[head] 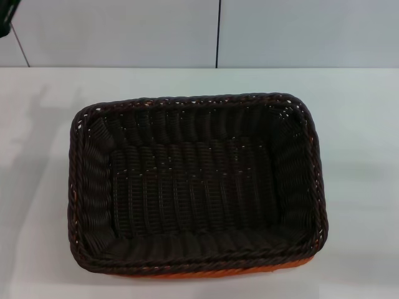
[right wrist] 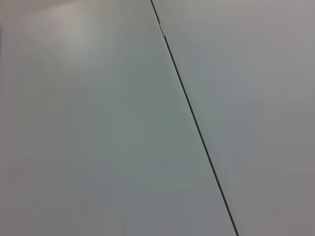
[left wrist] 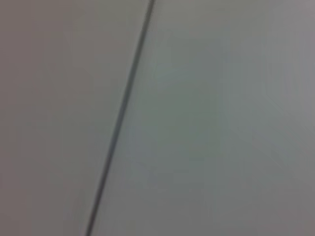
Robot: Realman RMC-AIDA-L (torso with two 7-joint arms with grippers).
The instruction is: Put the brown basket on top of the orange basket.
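- Your dark brown, nearly black, rectangular woven wicker-style basket [head: 196, 187] sits nested on top of the bright orange rectangular woven basket [head: 249, 272], mouth up, its long sides running along the front edge of the bench.
- You can see the whole inside of the brown basket: a ribbed woven floor, sloping open-weave walls and a braided rim all the way round.
- Of the orange basket only thin slivers show: a strip under the brown rim along the near side, strongest toward the near right corner, and a faint line down the left side.
- The two rims lie close together, the brown one just above the orange one; how deep the brown basket has sunk in you cannot tell.
- The stacked pair stands on the white bench [head: 355, 137], around the middle of it and close to its front edge, with bare surface to the left, right and behind.
- Beyond the far edge of the bench you see a pale panelled wall [head: 124, 31] with a dark vertical seam [head: 217, 31].
- Neither the left claw nor the right claw appears in any view, so you cannot tell whether either is released or clenched; nothing is touching the baskets.
- Both wrist views give you only a plain grey-white surface crossed by one thin dark line [left wrist: 120, 118] [right wrist: 194, 118].
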